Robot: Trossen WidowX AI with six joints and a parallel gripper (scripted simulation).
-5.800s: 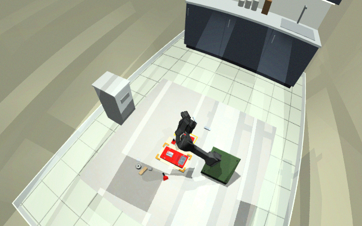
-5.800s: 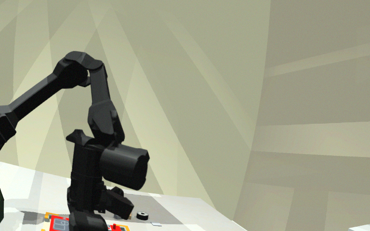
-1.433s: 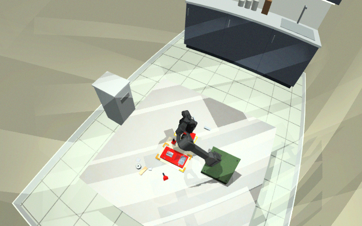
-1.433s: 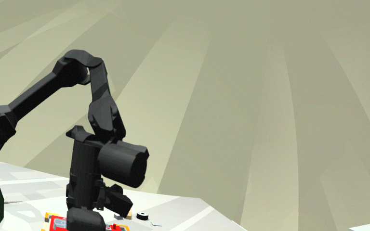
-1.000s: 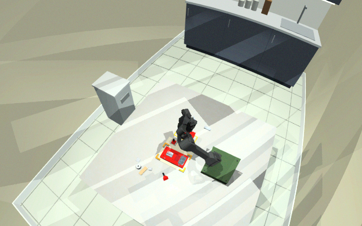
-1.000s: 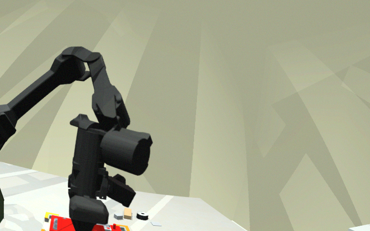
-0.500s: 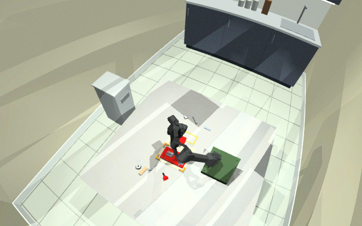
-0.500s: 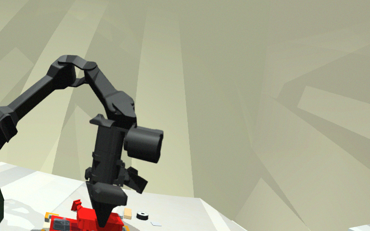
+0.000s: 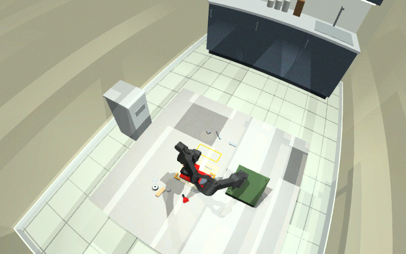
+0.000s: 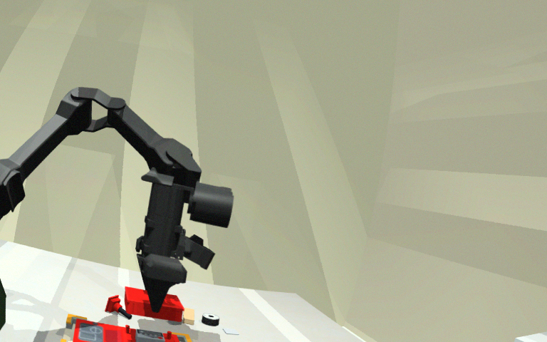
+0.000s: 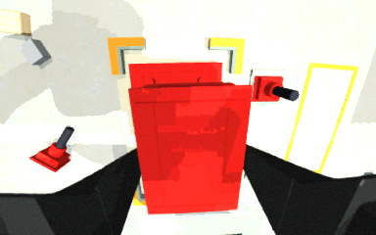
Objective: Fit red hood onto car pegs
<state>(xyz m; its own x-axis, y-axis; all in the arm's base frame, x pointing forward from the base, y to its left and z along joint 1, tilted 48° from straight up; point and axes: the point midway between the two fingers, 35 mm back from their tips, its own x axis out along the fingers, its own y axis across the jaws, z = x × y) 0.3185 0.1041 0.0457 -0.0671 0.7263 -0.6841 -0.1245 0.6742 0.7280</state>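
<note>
While your gripper [image 11: 188, 168] is clenched on the red hood [image 11: 190, 147], that hood fills the centre of the wrist view, directly over the chassis [image 11: 174, 74], whose red edge shows above it. A jig corner bracket [image 11: 125, 53] sits upper left. In the exterior view, the chassis [image 10: 120, 332] lies at the lower left edge.
</note>
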